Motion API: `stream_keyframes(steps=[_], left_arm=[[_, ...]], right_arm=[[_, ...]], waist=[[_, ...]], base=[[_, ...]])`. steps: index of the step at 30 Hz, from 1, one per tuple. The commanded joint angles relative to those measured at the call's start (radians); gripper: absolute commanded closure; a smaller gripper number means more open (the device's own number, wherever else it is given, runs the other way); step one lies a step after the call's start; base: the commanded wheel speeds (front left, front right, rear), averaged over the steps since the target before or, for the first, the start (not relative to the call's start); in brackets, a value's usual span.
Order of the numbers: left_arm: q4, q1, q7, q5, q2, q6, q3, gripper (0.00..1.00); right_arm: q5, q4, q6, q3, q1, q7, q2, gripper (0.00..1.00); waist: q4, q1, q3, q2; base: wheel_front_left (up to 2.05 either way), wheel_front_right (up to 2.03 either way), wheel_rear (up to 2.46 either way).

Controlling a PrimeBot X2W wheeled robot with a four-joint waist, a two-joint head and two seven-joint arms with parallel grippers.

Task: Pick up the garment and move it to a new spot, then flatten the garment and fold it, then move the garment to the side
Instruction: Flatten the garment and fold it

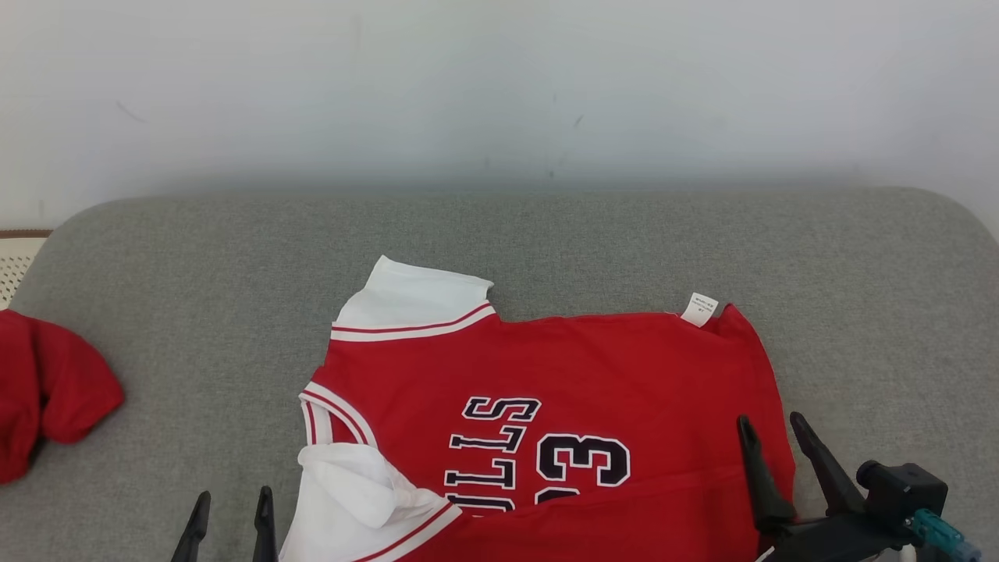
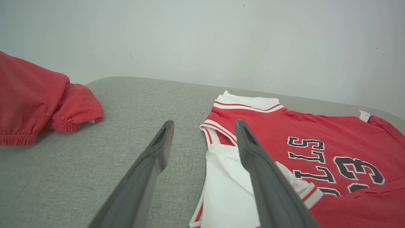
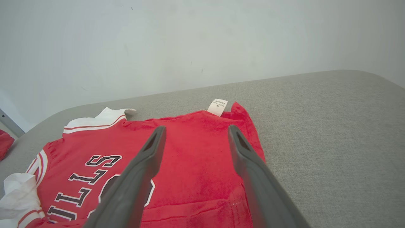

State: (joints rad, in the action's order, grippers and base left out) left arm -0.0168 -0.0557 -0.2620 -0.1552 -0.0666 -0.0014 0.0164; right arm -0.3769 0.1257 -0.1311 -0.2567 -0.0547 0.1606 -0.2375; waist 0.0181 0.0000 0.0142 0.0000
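Hovering left gripper [image 1: 235, 493] beside red jersey [image 1: 585, 367], right gripper [image 1: 771, 418] over its near right corner, both spread wide, holding nothing. Seeing jersey lying mid grey cushion [image 1: 546, 234], near edge lapped over the lettering. Judging mid-fold; likely needing a firm pinch on the far left white shoulder next.

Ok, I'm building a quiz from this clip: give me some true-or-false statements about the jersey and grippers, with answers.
The red jersey lies on the grey cushion. True.
The left gripper is clamped on the jersey. False: its jaws stand open, holding nothing.
The right gripper is open and empty. True.
The white label sits at the jersey's near edge. False: at the far edge.
A second red garment lies to the left. True.
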Motion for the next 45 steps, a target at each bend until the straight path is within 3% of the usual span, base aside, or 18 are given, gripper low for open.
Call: stream_keyframes(steps=[1,5,10,16,24,33,37,45], left_arm=[[-0.005,0.015,-0.004,0.002,0.001,-0.002,0.007,0.00],[-0.022,0.037,-0.004,0.004,-0.006,-0.022,0.004,0.00],[-0.072,0.174,0.031,-0.020,-0.056,-0.084,-0.031,0.00],[-0.102,0.387,0.131,-0.065,-0.141,-0.120,-0.071,0.00],[-0.144,0.631,0.257,-0.163,-0.274,-0.127,-0.159,0.00],[-0.250,0.820,0.398,-0.386,-0.471,-0.127,-0.318,0.00],[-0.301,0.874,0.423,-0.436,-0.524,-0.128,-0.389,0.00],[-0.444,0.966,0.423,-0.511,-0.570,-0.128,-0.488,0.00]], right_arm=[[0.012,0.008,0.001,-0.003,0.003,0.010,0.015,0.00],[0.024,0.015,0.001,0.000,0.005,0.016,0.027,0.00],[0.036,0.020,0.001,0.006,-0.027,0.012,0.036,0.00],[0.047,0.023,0.001,0.004,-0.080,0.016,0.056,0.00],[0.063,0.045,0.001,-0.003,-0.165,0.045,0.100,0.00],[0.057,0.069,0.001,-0.030,-0.268,0.083,0.143,0.00],[0.057,0.079,0.001,-0.045,-0.305,0.095,0.157,0.00],[0.057,0.105,0.001,-0.083,-0.356,0.104,0.177,0.00]], waist=[[-0.002,0.0000,0.001,0.0000],[-0.007,0.0000,0.007,0.0000],[-0.020,0.0000,0.037,0.0000],[-0.063,0.0000,0.097,0.0000],[-0.158,0.0000,0.217,0.0000],[-0.248,0.0000,0.337,0.0000],[-0.268,0.0000,0.375,0.0000],[-0.308,0.0000,0.426,0.0000]], base=[[0.00,0.00,0.00],[0.00,0.00,0.00],[0.00,0.00,0.00],[0.00,0.00,0.00],[0.00,0.00,0.00],[0.00,0.00,0.00],[0.00,0.00,0.00],[0.00,0.00,0.00]])
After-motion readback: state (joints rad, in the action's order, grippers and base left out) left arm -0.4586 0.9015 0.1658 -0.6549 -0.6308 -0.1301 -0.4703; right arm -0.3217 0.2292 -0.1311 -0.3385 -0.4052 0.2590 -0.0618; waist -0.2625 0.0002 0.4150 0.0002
